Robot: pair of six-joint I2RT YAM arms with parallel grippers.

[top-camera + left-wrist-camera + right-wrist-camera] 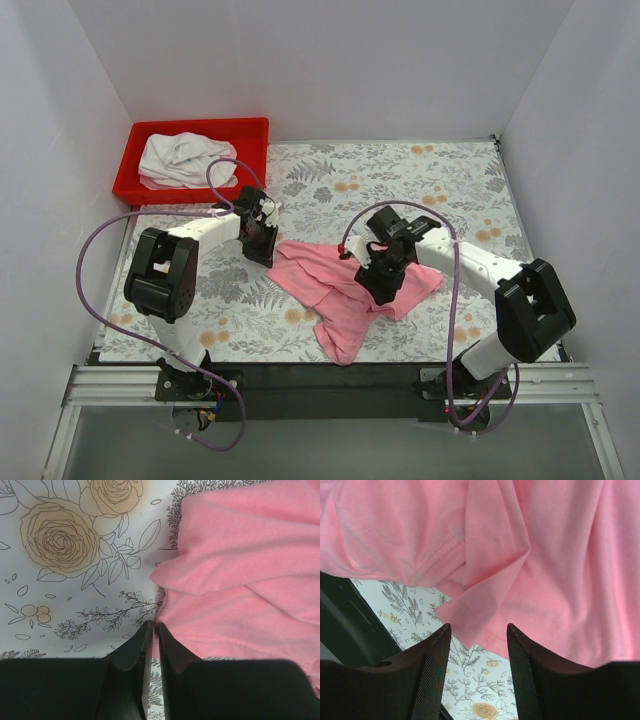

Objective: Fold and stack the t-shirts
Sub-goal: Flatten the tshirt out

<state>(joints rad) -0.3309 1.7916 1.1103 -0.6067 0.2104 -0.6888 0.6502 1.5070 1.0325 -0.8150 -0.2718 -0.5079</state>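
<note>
The pink t-shirt (335,290) lies crumpled in the middle of the floral table cloth. My left gripper (264,250) sits at the shirt's left edge. In the left wrist view the left gripper (154,628) is shut on a thin pinch of the pink t-shirt's (240,575) hem. My right gripper (378,288) hovers over the shirt's middle. In the right wrist view the right gripper (477,630) is open and empty, with a folded corner of the pink t-shirt (545,555) just beyond its tips. The white t-shirt (180,158) lies bunched in the red bin.
The red plastic bin (200,126) stands at the back left corner. White walls close in the table on three sides. A dark rail (320,375) runs along the near edge by the arm bases; it also shows in the right wrist view (345,620).
</note>
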